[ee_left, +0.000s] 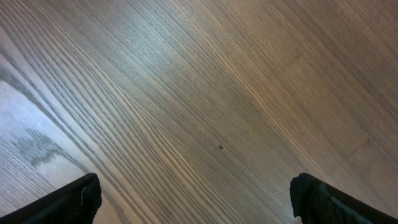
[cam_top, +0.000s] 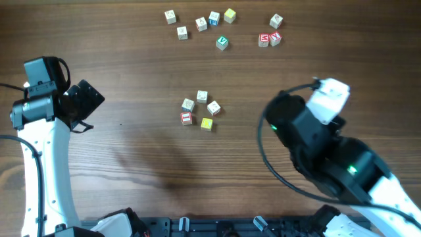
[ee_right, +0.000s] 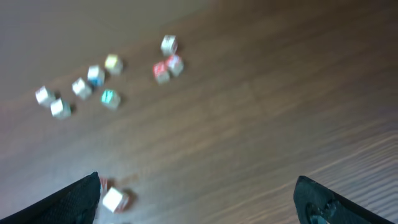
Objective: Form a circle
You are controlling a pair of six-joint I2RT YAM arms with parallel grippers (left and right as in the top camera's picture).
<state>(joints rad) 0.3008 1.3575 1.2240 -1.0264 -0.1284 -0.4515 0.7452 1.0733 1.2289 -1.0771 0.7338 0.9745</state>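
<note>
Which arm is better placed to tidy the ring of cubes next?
Probably right. The right hand is open and has the circle at the lower left of its wrist view; the left hand, also open, sees only bare table.

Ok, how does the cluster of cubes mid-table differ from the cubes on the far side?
The circle is five cubes packed closely around a small gap; the far cubes number nine and are strung out in a loose line. The circle shows only pale, red and yellow faces; the far cubes also include a green-faced cube. Both are small letter cubes resting on the wooden table.
</note>
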